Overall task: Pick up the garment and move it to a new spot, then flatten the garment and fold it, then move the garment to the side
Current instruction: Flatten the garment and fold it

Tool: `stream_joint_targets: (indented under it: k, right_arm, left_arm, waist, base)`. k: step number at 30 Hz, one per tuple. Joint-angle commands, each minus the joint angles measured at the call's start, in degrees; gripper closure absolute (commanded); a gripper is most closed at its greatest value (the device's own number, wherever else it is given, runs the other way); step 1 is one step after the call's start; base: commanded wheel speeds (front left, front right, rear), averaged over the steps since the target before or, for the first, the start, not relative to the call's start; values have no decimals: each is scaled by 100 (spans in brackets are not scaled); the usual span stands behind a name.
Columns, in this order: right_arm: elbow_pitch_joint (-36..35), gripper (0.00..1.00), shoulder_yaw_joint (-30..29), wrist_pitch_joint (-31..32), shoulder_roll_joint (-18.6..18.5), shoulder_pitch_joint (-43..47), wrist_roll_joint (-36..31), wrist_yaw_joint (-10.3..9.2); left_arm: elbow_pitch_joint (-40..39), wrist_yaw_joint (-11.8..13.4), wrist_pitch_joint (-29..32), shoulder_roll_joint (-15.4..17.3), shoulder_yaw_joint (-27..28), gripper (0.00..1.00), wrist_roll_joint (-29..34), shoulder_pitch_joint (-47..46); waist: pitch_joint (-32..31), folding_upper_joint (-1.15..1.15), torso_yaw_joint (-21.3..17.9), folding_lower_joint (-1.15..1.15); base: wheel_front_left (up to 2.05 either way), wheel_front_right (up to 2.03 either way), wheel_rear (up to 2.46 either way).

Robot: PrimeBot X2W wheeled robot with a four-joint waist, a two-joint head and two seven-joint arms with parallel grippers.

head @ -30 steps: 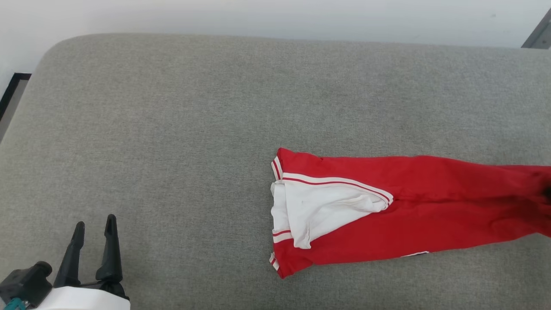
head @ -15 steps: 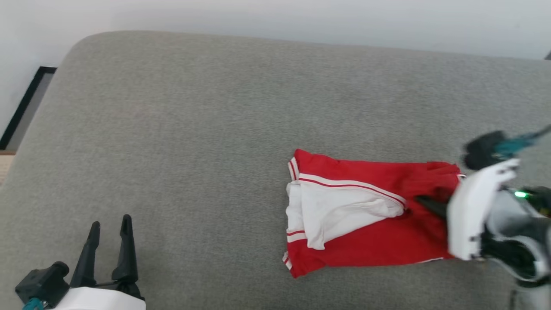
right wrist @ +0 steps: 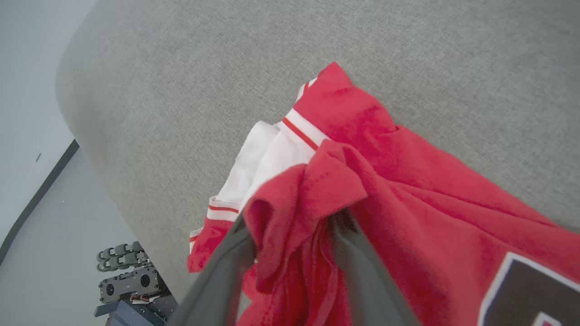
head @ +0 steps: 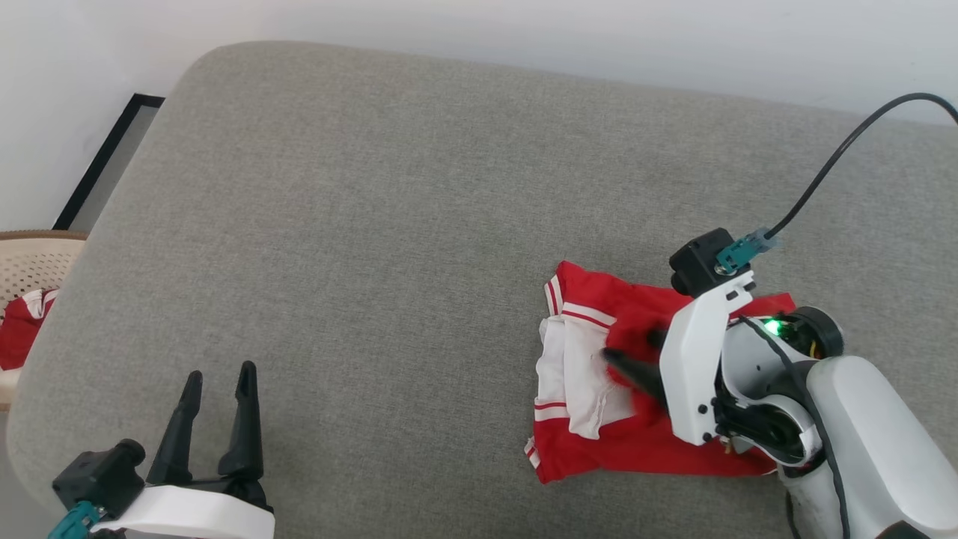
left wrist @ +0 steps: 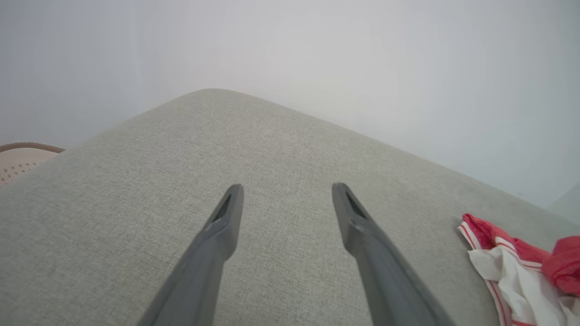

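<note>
The garment (head: 591,449), a red jersey with white sleeves and striped trim, lies folded over on the grey cushion (head: 374,224), right of centre. My right gripper (head: 630,349) rests on top of it, jaws apart. In the right wrist view, a bunched red fold (right wrist: 299,199) of the garment (right wrist: 430,194) drapes between and over the parted fingers (right wrist: 362,271), and a black number patch shows at the lower right. My left gripper (head: 217,378) hovers open over the cushion's near left, holding nothing. The left wrist view shows its fingers (left wrist: 226,217) spread, with the garment (left wrist: 503,267) far to the right.
A beige basket (head: 37,258) holding red-and-white cloth stands off the cushion's left edge. A black cable (head: 831,161) arcs from my right wrist over the far right. The wall runs behind the cushion. My wheeled base (right wrist: 127,280) shows below the cushion's edge.
The camera has turned, shifting the picture. My right arm came in from the right, carrying the garment's long red end over onto its sleeve end, and its jaws have parted. Left gripper unchanged.
</note>
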Motion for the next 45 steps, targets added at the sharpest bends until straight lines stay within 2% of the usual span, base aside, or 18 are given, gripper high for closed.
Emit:
stream_joint_targets:
  k: [1, 8, 17, 18, 25, 36, 45]
  right_arm:
    - [21, 0, 21, -42, 36, -59, 109, 0]
    - [-377, 0, -132, -142, 32, -93, 487, 0]
    - [-938, 0, -951, -785, -201, 241, 368, 0]
    - [-1003, 0, -1132, -1073, -245, 356, 335, 0]
    - [-1035, 0, -1396, -2579, -327, 810, 142, 0]
    - [-249, 0, -1542, -4886, -323, 1602, -467, 0]
    - [511, 0, -1486, -5900, -226, 2000, -724, 0]
  left_arm:
    - [-31, -12, -29, 3, -9, 0, -92, -48]
    - [-133, -12, -29, 43, 145, 0, -190, 75]
    - [-429, -13, -29, 193, 356, 0, -263, 212]
    - [-471, -13, -29, 195, 429, 0, -214, 227]
    - [-568, -13, -28, 138, 668, 0, 26, 349]
    - [-758, -13, -28, 149, 758, 0, 446, 741]
    - [-862, -13, -29, 154, 801, 0, 669, 1073]
  waist:
    - [-20, 0, -22, 0]
    - [-82, 0, -247, 0]
    - [-183, 0, -689, 0]
    - [-208, 0, -783, 0]
    - [-360, 0, -1103, 0]
    - [-774, 0, -1424, 0]
    - [-1047, 0, -1554, 0]
  base:
    - [0, 0, 0]
    - [0, 0, 0]
    - [0, 0, 0]
    - [0, 0, 0]
    - [0, 0, 0]
    - [0, 0, 0]
    - [0, 0, 0]
